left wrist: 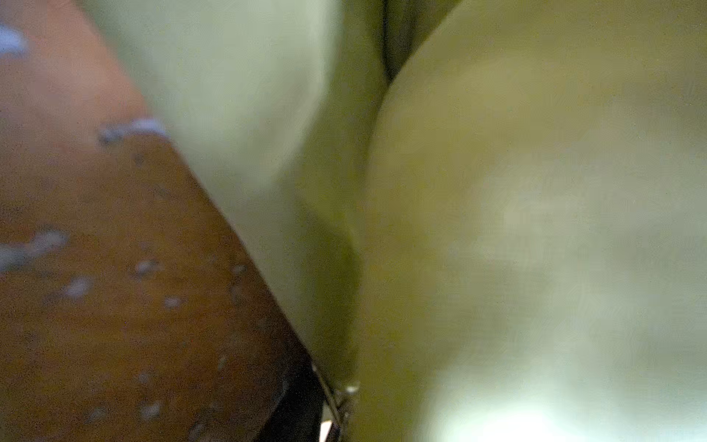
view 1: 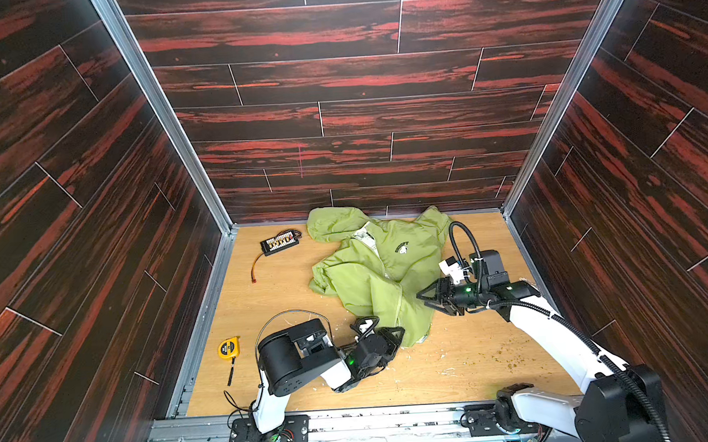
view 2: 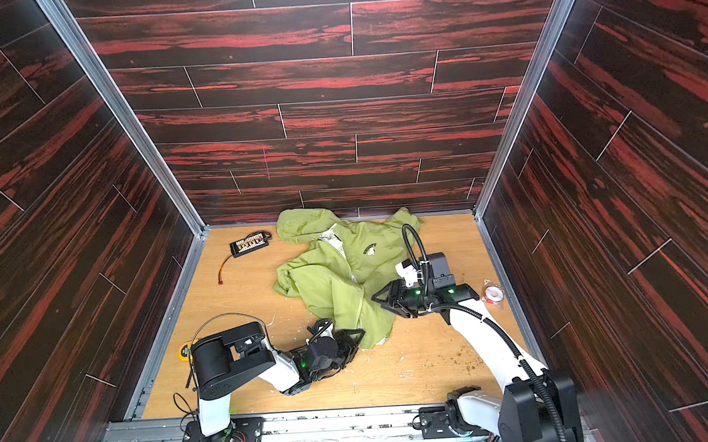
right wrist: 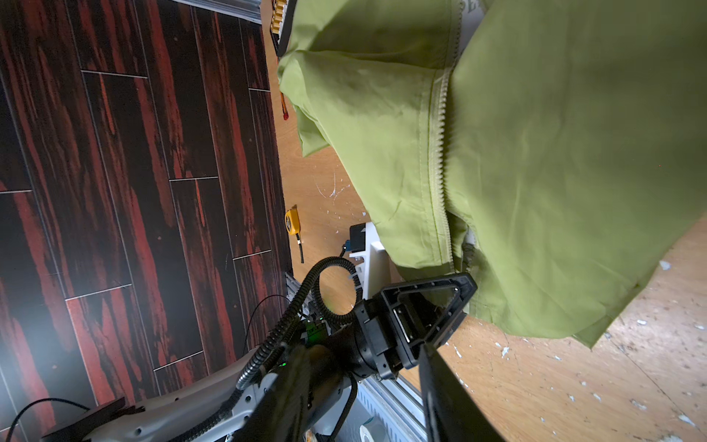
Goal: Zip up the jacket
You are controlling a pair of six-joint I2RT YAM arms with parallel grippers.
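Jacket (view 1: 380,279) crumpled on the far middle of the table (view 1: 455,362), hood against the table's back edge, front up, white lining showing at the collar. Zipper (right wrist: 440,153) running toward the table's near side. Left gripper (view 1: 387,336) at the hem, near the table's front middle, fabric filling its camera; impossible to tell whether fingers clamp cloth. Right gripper (view 1: 427,298) over the table's right half, close by the jacket's side, fingers apart and empty. Tape measure (view 1: 229,347) by the table's left edge.
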